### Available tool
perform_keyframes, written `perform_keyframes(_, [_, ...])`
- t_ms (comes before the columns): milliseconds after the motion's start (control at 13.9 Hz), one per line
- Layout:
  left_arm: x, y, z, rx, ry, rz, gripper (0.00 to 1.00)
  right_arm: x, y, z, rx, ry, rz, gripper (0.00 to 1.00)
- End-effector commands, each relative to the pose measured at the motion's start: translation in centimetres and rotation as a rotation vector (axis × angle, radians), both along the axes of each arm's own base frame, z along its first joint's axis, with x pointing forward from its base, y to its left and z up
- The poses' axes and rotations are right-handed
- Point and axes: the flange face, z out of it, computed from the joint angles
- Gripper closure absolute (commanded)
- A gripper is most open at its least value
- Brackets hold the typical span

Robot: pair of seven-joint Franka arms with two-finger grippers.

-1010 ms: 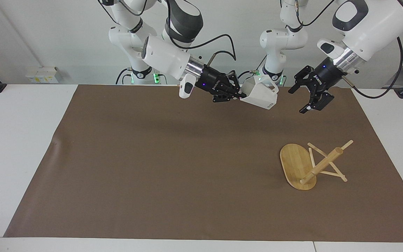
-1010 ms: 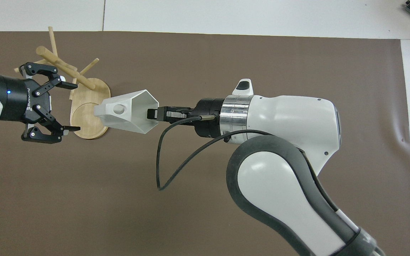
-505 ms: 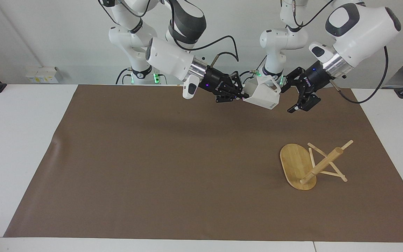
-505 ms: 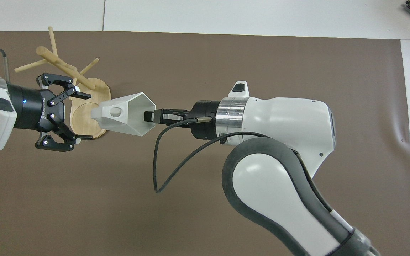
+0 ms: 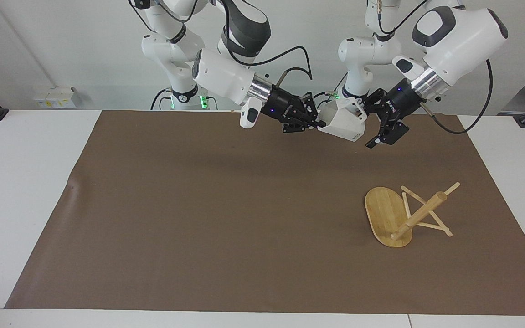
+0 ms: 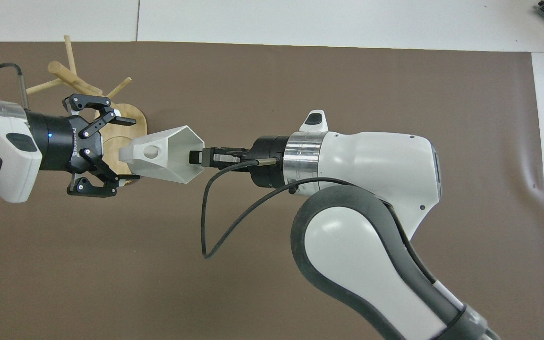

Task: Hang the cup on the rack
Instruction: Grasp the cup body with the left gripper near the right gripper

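White lettering runs along the black body of the left gripper (image 6: pixel 128 149), too small to read. A small dark mark on the cup (image 5: pixel 343 125) is likewise unreadable.

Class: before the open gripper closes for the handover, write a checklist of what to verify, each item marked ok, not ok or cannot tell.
1. right gripper shut on the cup's rim: ok.
2. left gripper open: ok.
3. Cup's closed end, the handle with its hole on top, between the left fingers: ok.
4. Left fingers touching the cup: cannot tell.
5. rack upright: not ok, it lies tipped on the brown mat.
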Motion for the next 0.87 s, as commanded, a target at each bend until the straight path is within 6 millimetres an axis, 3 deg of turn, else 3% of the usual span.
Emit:
perform_keyframes(0, [-1.4,-0.5,-0.3,-0.036,-0.010,-0.003,0.00,-0.1,0.2,0.0,0.000,0.015,-0.021,1.00])
perform_keyframes(433, [-1.9,-1.4,-0.2,-0.043,-0.011,-0.018,0.00,-0.1,0.2,0.0,-0.009,0.009,-0.017,1.00])
perform_keyframes(505, [-1.9,-1.4,-0.2,-0.049,-0.011,-0.018,0.23,0.0,0.1,0.0,-0.008,0.011,-0.020,1.00])
perform_keyframes(577, [-1.9,-1.4,-0.2,-0.052,-0.013,-0.016,0.79,-0.1,0.2,0.0,-0.008,0.016,-0.021,1.00])
perform_keyframes(649, [-1.9,-1.7,-0.2,-0.052,-0.016,-0.020,1.00,0.0,0.1,0.0,-0.010,0.018,-0.024,1.00])
perform_keyframes(794, [-2.0,-2.0,-0.1,-0.055,-0.017,-0.019,1.00,0.0,0.1,0.0,-0.013,0.015,-0.022,1.00])
